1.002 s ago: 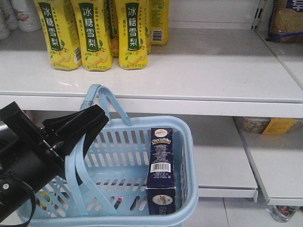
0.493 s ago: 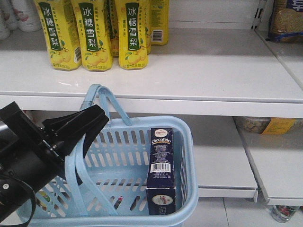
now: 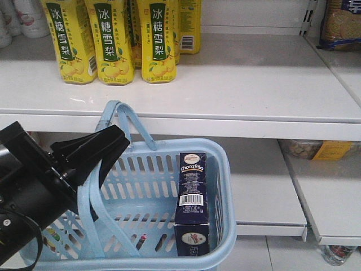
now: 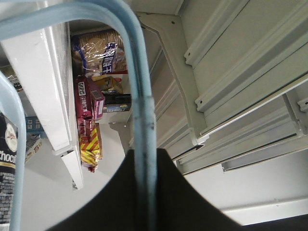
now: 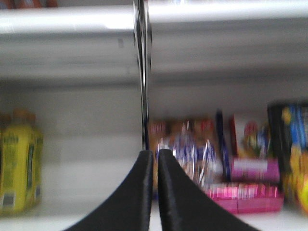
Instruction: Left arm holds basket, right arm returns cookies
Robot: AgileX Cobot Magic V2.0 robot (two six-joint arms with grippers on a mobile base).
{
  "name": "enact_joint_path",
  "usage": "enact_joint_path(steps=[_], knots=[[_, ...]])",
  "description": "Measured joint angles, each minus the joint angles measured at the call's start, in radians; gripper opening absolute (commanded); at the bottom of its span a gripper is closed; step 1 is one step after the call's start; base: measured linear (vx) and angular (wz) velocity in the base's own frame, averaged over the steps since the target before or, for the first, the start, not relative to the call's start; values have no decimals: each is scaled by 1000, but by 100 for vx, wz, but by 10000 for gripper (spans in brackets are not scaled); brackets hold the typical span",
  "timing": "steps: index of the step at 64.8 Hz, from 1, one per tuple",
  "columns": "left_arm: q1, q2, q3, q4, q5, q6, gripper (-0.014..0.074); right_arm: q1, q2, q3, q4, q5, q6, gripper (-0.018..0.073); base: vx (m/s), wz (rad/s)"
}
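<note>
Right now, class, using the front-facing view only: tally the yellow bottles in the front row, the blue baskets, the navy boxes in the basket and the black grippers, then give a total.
front-row yellow bottles: 3
blue basket: 1
navy cookie box: 1
left gripper: 1
Total: 6

Pale blue slotted basket (image 3: 224,186), navy cookies (image 3: 192,197), yellow green-labelled bottles (image 3: 110,45).

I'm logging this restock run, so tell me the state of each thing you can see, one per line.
Left jaws: shut on a basket handle.
Right jaws: shut, holding nothing.
Basket: held by one handle, before the shelves.
Chocofello cookie box: upright inside the basket, against a side wall.
Yellow pear-drink bottles: upright on the shelf.
</note>
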State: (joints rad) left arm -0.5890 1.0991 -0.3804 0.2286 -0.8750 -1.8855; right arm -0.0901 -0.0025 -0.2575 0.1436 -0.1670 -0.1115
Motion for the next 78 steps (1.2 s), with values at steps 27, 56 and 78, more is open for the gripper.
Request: enact_joint_path(steps=[27,56,78], knots=[[0,0,0,0,0,0,0,0,367,-466,-3,179,-3,-6,0,0],[0,0,0,0,0,0,0,111,700,-887,-3,696,3,9,0,0],[0,0,0,0,0,0,0,138,782,-940,12,1202,90,235,0,0]])
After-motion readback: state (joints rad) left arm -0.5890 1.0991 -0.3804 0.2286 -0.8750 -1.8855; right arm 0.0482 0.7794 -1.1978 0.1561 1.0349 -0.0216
